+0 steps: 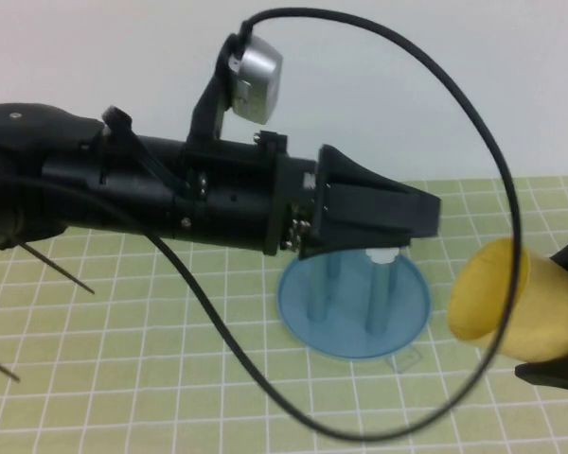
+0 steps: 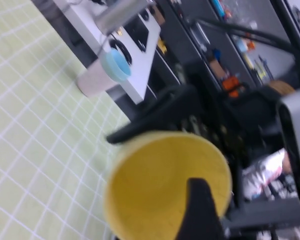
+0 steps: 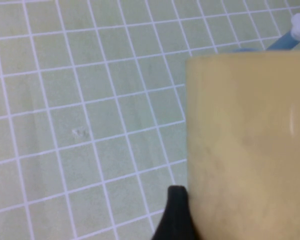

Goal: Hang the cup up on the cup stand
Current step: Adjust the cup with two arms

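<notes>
At the right edge of the high view, the right gripper (image 1: 560, 312) is clamping the pale-yellow tapered plastic cup (image 1: 511, 298) sideways beside the round blue pegged cup stand (image 1: 353, 301). Mid-frame, the left gripper (image 1: 426, 216) is hovering over the stand, its opening impossible to tell.

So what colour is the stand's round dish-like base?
Opaque blue round base, clearest in the high view.

I see a plain white wall (image 1: 407, 85) behind the bench's far edge, pale green gridded mat (image 1: 123, 378) over the bench, dark cluttered shelving (image 2: 215, 45) beyond one edge, even lighting
</notes>
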Controlling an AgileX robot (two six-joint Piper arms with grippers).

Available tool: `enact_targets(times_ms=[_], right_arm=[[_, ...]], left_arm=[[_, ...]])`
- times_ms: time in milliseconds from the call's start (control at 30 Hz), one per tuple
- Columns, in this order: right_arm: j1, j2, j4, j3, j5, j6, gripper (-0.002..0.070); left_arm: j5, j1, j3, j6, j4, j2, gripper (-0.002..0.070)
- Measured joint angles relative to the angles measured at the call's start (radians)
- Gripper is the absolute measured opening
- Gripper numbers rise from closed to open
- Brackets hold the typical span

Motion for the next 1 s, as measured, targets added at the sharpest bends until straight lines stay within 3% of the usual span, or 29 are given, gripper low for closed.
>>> enact_targets(times_ms=[267,1000], right_arm=[[0.000,0.000,0.000,0.000,-0.026,0.000,0.0575],[0.000,0.000,0.010,0.000,-0.026,0.000,0.0575]], left_arm=[[-0.074,-0.143,0.000,0.004,0.042,-0.013,0.0457],[-0.356,-0.257,0.000,0.025,0.146,-0.013,0.0459]])
